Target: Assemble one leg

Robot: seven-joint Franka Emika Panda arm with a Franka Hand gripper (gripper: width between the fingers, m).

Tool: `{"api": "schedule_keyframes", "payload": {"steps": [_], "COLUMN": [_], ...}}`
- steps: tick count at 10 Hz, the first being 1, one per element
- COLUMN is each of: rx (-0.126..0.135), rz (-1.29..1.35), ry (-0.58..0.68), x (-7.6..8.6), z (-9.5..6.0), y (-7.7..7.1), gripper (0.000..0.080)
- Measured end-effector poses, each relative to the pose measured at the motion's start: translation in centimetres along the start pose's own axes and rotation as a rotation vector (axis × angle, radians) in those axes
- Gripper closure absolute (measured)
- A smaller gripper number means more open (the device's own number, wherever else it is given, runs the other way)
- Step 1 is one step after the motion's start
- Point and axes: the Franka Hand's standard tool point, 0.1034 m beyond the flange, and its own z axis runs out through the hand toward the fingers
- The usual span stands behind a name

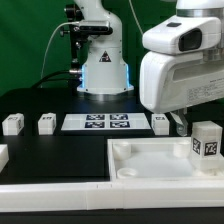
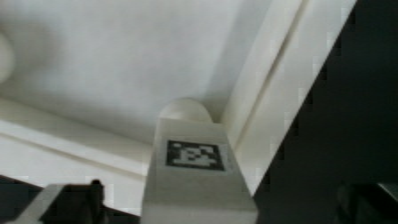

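Arm lowered, end effector (image 2: 228, 200) spread wide open.

Both pictures are small and coarse. In the exterior view, even light from above washes out the white arm housing (image 1: 180, 60) and leaves the black table (image 1: 40, 100) dim, with soft glare. The wrist view is soft and blurred throughout; its dark corners hold no detail.
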Motion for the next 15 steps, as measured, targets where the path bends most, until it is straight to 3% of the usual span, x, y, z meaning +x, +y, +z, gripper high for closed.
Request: {"api": "schedule_keyframes", "payload": {"steps": [2, 4, 6, 11, 15], "rx": [0.001, -0.006, -0.008, -0.004, -0.005], "rz": [-0.008, 0.011, 0.042, 0.104, 0.104], "ry": [-0.002, 0.0, -0.001, -0.007, -0.007], "x": [0.0, 0.1, 0.1, 0.4, 1.1], "z": [0.0, 0.3, 0.4, 1.1, 0.5], "y": [0.4, 2.3, 2.8, 0.5, 0.6], "gripper": [0.015, 0.015, 0.015, 0.015, 0.015]}}
